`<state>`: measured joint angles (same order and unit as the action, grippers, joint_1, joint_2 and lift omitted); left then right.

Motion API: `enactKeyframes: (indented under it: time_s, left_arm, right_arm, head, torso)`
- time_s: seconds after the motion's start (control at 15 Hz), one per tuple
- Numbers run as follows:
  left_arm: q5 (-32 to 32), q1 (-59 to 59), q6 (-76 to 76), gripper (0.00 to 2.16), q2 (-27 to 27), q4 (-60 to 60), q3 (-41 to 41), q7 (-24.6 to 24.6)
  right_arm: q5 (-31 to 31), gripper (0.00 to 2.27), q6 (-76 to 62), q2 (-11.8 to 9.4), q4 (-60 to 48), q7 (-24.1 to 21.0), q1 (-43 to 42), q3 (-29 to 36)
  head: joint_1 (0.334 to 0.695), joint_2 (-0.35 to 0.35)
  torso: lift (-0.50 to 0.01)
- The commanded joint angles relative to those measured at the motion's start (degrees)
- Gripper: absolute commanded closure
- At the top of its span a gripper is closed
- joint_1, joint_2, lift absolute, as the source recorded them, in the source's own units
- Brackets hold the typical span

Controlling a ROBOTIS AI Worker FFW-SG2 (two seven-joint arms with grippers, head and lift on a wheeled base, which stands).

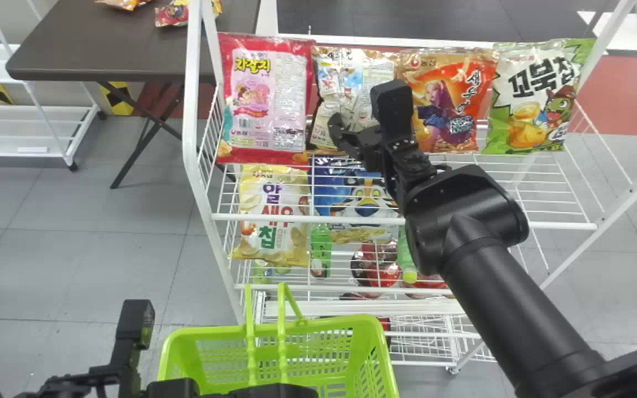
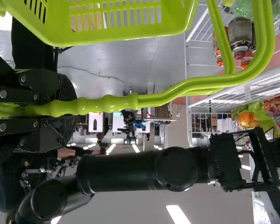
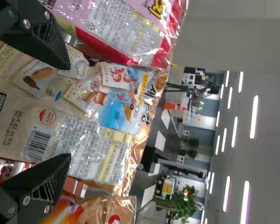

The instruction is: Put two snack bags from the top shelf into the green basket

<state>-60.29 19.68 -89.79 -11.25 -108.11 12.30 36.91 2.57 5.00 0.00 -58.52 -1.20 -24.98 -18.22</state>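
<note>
On the top shelf [image 1: 545,166] of the white wire rack [image 1: 191,99]: four snack bags, upright in a row. Listed from left to right: pink-and-red bag [image 1: 266,99]; beige bag [image 1: 351,66] with a pale blue panel; orange bag [image 1: 451,105]; green-and-white bag [image 1: 534,99]

Right gripper [image 1: 360,119]: raised in front of the beige bag, fingers apart, one towards each side edge of the pack. The lower bag face lies between them in the right wrist view; whether either finger touches it, cannot tell

Green basket [image 1: 374,331]: low before the rack, slotted walls, its two-part handle [image 1: 282,342] standing up. Left gripper [image 1: 274,390]: at the near side of the basket, fingers closed on the handle, the grip of which runs between the pads in the left wrist view

Shelf below the top one: yellow-and-white bag [image 1: 271,215], on the left; blue bag [image 1: 360,193] with a cartoon tiger, beside it. Lower again, behind the wires: green bottle [image 1: 320,249], second green bottle [image 1: 407,257] with a light green cap, and red packages [image 1: 374,271] between the two

Away to the left of the rack: dark bench [image 1: 103,44] on folding legs, bearing an orange packet [image 1: 125,4] and a red packet [image 1: 173,15]. Below and left of it, a small white rack [image 1: 25,130] on castors; grey tiled floor [image 1: 97,265], with a red band behind the rack
</note>
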Motion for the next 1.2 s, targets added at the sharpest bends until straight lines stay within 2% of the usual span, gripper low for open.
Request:
enactKeyframes:
  time_s: [0.0,0.07,0.13,0.2,0.27,0.33,0.47,0.6,0.67,0.93,1.13]
  left_arm:
    - [0.0,-0.1,-0.2,2.15,-0.1,0.3,-0.1,0.0]
    - [0.0,-0.3,-0.2,2.14,-0.1,0.5,-0.1,0.0]
    - [0.1,-0.3,-0.2,2.14,-0.1,0.7,-0.1,0.0]
    - [0.1,-0.6,-0.2,2.14,-0.1,1.2,-0.2,-0.1]
    - [0.1,-0.7,-0.2,2.14,-0.1,1.3,-0.3,-0.2]
    - [0.0,-0.7,-0.2,2.15,-0.2,1.2,-0.3,-0.2]
    - [-0.1,-0.8,-0.2,2.15,-0.4,1.2,-0.3,-0.1]
    - [-0.1,-0.9,-0.2,2.15,-0.6,1.3,0.0,-0.4]
    - [-0.3,-1.0,-0.2,2.15,-0.7,1.3,-0.1,-0.3]
    - [-0.3,-1.2,-0.2,2.15,-0.9,1.5,0.3,-0.7]
    - [-0.4,-1.4,-0.2,2.15,-1.0,1.7,0.7,-0.4]
  right_arm:
    - [-0.2,0.6,0.8,0.1,1.7,0.1,-0.6,0.3]
    - [-0.3,0.91,1.5,0.1,1.7,0.1,-0.6,0.7]
    - [-0.1,1.45,2.9,0.1,1.7,0.2,-0.6,0.7]
    - [-0.1,1.89,2.7,0.1,1.6,0.0,-0.5,1.2]
    - [-0.1,2.03,2.2,0.1,0.6,-0.6,0.2,1.2]
    - [0.1,2.05,1.6,0.1,-0.5,-0.9,1.0,1.3]
    - [1.6,2.24,1.8,0.1,-4.9,-1.4,3.4,1.3]
    - [2.4,2.24,2.5,0.1,-7.8,-0.7,5.5,1.3]
    - [2.4,2.24,2.7,0.1,-10.5,1.1,6.7,1.3]
    - [6.3,2.24,9.2,0.1,-22.0,1.5,11.4,1.3]
    - [7.4,2.24,22.4,0.1,-33.1,3.1,16.0,1.3]
  head:
    - [0.695,-0.02]
    - [0.695,-0.022]
    - [0.695,-0.024]
    - [0.695,-0.027]
    - [0.695,-0.032]
    - [0.695,-0.036]
    - [0.695,-0.039]
    - [0.695,-0.034]
    - [0.695,-0.031]
    - [0.695,-0.004]
    - [0.695,0.001]
  torso:
    - [-0.001]
    - [-0.001]
    - [-0.001]
    - [-0.001]
    - [-0.001]
    - [-0.001]
    - [-0.001]
    - [-0.001]
    - [-0.001]
    - [-0.001]
    - [-0.001]
